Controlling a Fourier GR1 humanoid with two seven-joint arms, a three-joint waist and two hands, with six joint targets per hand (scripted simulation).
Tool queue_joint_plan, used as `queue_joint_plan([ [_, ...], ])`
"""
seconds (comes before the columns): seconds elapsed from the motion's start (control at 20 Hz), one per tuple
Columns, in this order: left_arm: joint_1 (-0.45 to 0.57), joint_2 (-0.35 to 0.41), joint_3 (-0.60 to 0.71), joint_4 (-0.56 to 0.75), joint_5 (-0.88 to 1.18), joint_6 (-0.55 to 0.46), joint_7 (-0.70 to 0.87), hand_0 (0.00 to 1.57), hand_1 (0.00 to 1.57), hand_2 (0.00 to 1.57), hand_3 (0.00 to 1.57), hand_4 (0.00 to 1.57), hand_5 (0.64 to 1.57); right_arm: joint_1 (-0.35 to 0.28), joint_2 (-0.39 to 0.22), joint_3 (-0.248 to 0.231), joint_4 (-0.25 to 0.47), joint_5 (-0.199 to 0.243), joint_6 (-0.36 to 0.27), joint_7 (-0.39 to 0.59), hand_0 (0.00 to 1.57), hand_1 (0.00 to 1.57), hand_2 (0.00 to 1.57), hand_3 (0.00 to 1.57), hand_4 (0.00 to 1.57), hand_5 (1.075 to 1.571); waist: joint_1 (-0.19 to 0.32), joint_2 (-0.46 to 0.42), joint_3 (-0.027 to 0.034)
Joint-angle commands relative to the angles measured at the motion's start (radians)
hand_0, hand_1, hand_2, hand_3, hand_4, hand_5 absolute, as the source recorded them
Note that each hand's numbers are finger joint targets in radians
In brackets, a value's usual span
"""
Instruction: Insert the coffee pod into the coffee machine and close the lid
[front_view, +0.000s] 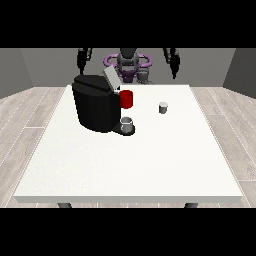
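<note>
Pod (163, 107) alone mid-table, machine (96, 103) lid up, hands (174, 62) raised, fingers unclear

No legible text, label, brand mark, number or sign is found on any surface inspected, namely the black coffee machine (96, 107) with its raised lid (111, 79), the small grey coffee pod (163, 107), the red part (127, 99) and the white counter (130, 165).

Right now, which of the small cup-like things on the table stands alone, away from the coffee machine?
The small grey coffee pod, standing alone on the white table; the grey cup and red part are at the coffee machine.
</note>
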Motion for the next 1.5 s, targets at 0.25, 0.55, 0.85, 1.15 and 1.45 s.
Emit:
queue_joint_plan([
  [0.25,0.025,0.040,0.014,0.011,0.002,-0.084,-0.170,0.00,0.00,0.00,0.00,0.00,1.571,0.041,-0.007,-0.030,0.043,-0.052,0.047,0.004,0.00,0.00,0.00,0.00,0.13,1.571,-0.007,-0.001,0.0536],
  [0.55,-0.113,0.185,0.112,0.142,-0.038,-0.118,-0.098,0.00,0.00,0.00,0.00,0.00,1.571,-0.002,0.092,-0.053,0.022,-0.041,-0.079,-0.135,0.00,0.00,0.00,0.00,0.14,1.571,-0.087,0.084,0.0538],
  [0.85,-0.252,0.207,0.147,0.328,-0.056,-0.122,-0.044,0.00,0.00,0.00,0.00,0.00,1.571,-0.026,0.057,-0.014,-0.033,-0.055,-0.042,-0.074,0.00,0.00,0.00,0.00,0.18,1.571,-0.159,0.120,0.0536],
  [1.15,-0.335,0.225,0.185,0.542,-0.091,-0.124,-0.136,0.00,0.00,0.00,0.00,0.00,1.571,-0.046,0.099,0.008,-0.048,-0.038,-0.082,-0.100,0.00,0.00,0.00,0.00,0.19,1.571,-0.173,0.174,0.0533],
  [1.45,-0.380,0.223,0.112,0.577,-0.187,-0.118,-0.094,0.00,0.00,0.00,0.00,0.00,1.571,-0.139,0.076,-0.065,0.062,-0.073,-0.104,-0.045,0.00,0.00,0.00,0.00,0.26,1.571,-0.104,0.159,0.0538],
])
